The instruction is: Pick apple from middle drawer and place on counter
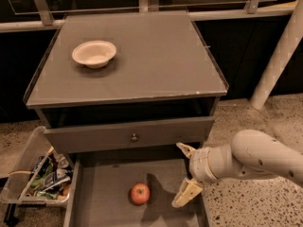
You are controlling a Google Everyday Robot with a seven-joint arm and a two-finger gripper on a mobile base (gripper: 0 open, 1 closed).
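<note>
The end effector (184, 174) over the middle drawer (102, 183) perhaps hides its right wall.

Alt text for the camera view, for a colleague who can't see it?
The gripper, open, hovers over the right side of the open middle drawer, just right of the apple on its floor, not touching it. A white bowl sits on the counter above.
</note>
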